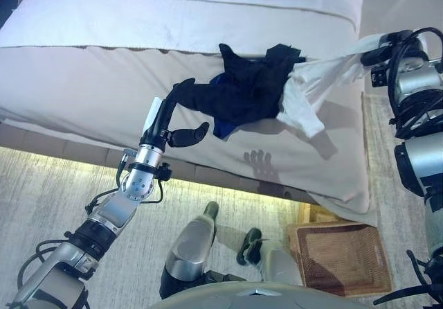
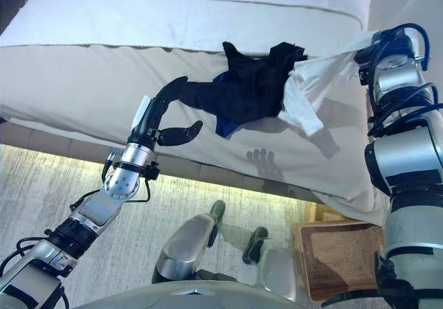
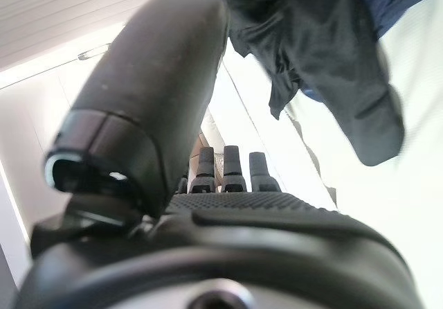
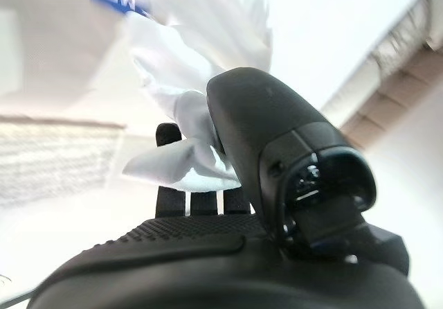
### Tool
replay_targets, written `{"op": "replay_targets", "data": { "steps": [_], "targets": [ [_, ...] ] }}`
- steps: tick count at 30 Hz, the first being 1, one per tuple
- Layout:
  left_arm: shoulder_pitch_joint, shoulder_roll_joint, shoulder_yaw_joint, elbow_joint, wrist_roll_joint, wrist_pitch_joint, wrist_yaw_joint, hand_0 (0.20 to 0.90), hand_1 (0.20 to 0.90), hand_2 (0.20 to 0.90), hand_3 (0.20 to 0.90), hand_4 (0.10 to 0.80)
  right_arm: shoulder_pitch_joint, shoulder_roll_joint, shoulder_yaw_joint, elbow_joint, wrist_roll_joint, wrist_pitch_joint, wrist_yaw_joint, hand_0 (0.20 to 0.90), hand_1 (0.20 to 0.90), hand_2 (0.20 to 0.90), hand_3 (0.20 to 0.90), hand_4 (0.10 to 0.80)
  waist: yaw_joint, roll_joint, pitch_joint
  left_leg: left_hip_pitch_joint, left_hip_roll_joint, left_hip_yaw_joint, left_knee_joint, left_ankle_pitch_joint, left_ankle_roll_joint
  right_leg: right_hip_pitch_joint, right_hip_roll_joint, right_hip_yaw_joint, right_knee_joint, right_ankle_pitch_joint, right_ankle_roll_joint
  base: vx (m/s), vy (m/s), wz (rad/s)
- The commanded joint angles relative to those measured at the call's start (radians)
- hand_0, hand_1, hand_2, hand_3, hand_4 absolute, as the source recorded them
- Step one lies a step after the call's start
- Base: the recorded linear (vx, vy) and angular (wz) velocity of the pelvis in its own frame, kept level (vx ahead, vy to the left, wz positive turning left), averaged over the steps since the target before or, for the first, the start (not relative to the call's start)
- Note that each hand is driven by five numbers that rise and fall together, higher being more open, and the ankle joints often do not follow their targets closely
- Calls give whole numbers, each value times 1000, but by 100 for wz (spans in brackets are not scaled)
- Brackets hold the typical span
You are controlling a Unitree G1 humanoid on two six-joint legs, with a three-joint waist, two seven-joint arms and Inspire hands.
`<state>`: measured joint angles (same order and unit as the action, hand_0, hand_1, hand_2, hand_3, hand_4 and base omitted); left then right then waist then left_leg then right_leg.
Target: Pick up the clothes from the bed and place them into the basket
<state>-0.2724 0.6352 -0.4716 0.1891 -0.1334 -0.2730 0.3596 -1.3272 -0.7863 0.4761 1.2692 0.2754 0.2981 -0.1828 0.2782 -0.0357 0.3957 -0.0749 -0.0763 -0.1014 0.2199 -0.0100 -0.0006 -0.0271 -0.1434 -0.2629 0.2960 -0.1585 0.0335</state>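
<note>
Right hand (image 4: 228, 177): thumb and fingers pinching crumpled white cotton garment (image 1: 311, 91), lifting it off grey bed (image 1: 90, 94) for brown woven basket (image 1: 339, 257) below. Left hand (image 1: 169, 118): fingers spread, reaching dark navy garment (image 1: 242, 87).

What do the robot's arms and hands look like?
Both arms are shiny silver-grey tubes with black joint bands and thin black cables looping along them. The left hand and right hand are dark, with rounded thumbs, blocky fingers and a bumpy, dotted palm.
</note>
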Motion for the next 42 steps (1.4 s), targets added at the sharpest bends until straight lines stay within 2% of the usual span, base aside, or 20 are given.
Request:
{"op": "replay_targets", "data": {
  "steps": [1,7,16,21,27,33,37,42],
  "targets": [
    [28,-27,3,7,-38,-31,7,900,900,900,900,800,-100,-132,116,-81,27,-132,-33,300,300,300,200,100,-57,-34,-222,45,26,36,-55,-50,7,60,31,24,-131,105,-9,31,-13,-9],
    [24,-25,11,43,-53,-19,30,900,900,900,900,800,-62,-165,102,-164,19,-212,-41,300,300,300,200,100,-109,-37,-272,129,38,56,-233,15,3,93,53,69,-265,189,21,-39,2,-13],
    [-35,-48,0,105,-68,-16,61,900,900,900,900,800,-30,-223,74,-289,19,-246,-76,300,300,300,200,100,-192,-35,-305,159,46,111,-302,21,3,83,77,131,-338,230,30,-64,6,-24],
    [-44,-66,-8,137,-54,-19,66,900,900,900,900,800,0,-258,73,-386,-13,-217,-87,300,300,300,200,100,-244,-37,-317,170,52,157,-300,6,0,78,84,179,-354,242,34,-21,24,-34],
    [-20,-92,6,181,-25,-21,29,900,900,900,900,800,102,-323,38,-545,-8,-116,-70,300,300,300,200,100,-318,-26,-326,184,60,202,-307,-6,-4,72,100,236,-365,253,38,27,46,-29],
    [-20,-79,16,187,-28,-8,9,900,900,900,900,800,237,-367,-102,-605,-17,-118,-102,300,300,300,200,100,-368,-12,-311,183,62,237,-307,-13,-1,44,115,279,-358,257,42,-21,12,-22],
    [-34,-96,14,194,-19,-2,12,900,900,900,900,800,327,-383,-184,-643,11,-125,-109,300,300,300,200,100,-401,-4,-300,187,65,254,-307,-15,-2,40,123,305,-364,260,42,-15,-5,-25],
    [-48,-110,12,195,-13,8,-3,900,900,900,900,800,490,-344,-317,-714,72,-150,-118,300,300,300,200,100,-432,-1,-299,201,68,273,-306,-22,-2,43,129,326,-368,262,42,21,-25,-24]
  ]
}}
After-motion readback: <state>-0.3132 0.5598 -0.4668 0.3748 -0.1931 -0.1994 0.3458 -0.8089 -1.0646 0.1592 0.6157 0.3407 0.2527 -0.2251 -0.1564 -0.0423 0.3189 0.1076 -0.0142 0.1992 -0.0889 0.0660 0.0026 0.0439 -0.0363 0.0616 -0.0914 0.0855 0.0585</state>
